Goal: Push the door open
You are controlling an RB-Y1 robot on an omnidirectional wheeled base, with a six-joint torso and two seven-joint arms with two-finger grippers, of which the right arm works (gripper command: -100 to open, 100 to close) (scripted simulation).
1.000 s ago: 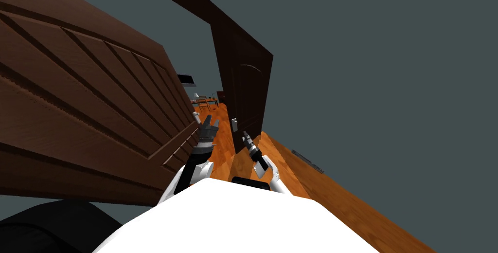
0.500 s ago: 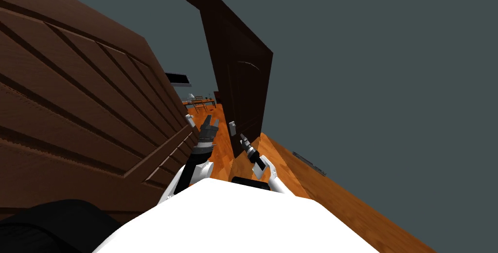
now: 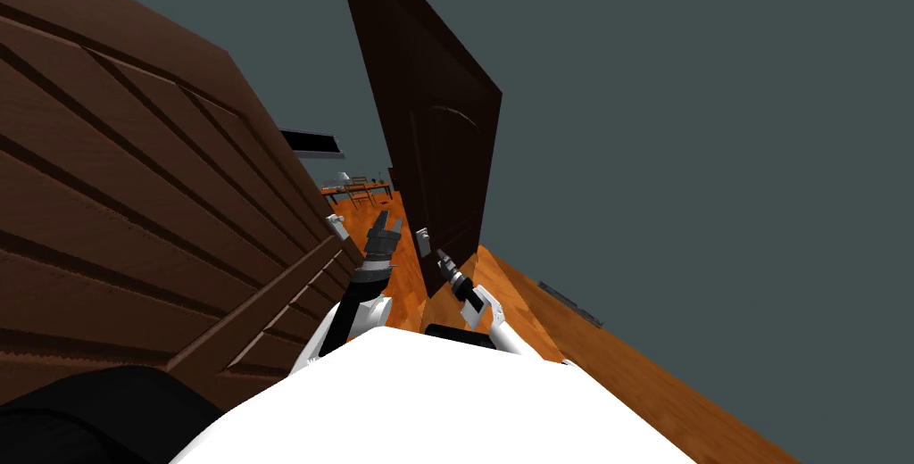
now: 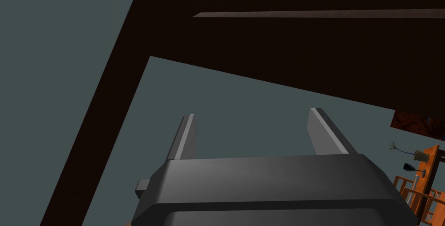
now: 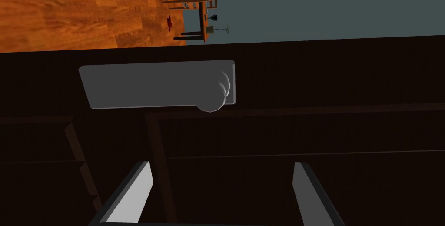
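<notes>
- At 9 o'clock in the head view: brown panelled leaf point(image 3: 134, 200), swung wide, with a small grey handle point(image 3: 336, 225) on its free edge.
- Just at 3 o'clock of that handle: left gripper point(image 3: 384, 230), raised in the gap between the two leaves, touching neither.
- Left gripper point(image 4: 252, 114) seen from its wrist: fingers spread wide, nothing between them, dark door frame point(image 4: 108, 119) crossing well beyond the tips.
- At 12 o'clock of the left gripper, through the gap: orange plank floor point(image 3: 402, 262) running to a table and chairs point(image 3: 357, 187) far off.
- At 12 to 1 o'clock in the head view: dark door point(image 3: 437, 128), standing partly open, free edge toward the gap.
- Low on that free edge: grey handle plate point(image 3: 424, 238), at 11 o'clock of the right gripper point(image 3: 441, 258) and just beside it.
- Right gripper point(image 5: 223, 164) seen from its wrist: fingers released and apart, holding nothing, pointed straight at the dark door point(image 5: 304, 141).
- Grey handle plate point(image 5: 156, 84) with its knob point(image 5: 215, 95) at 11 to 12 o'clock beyond the fingertips, near, not between them.
- Contact between fingertips and door face: cannot tell.
- At 3 o'clock in the head view: plain grey wall point(image 3: 714, 128).
</notes>
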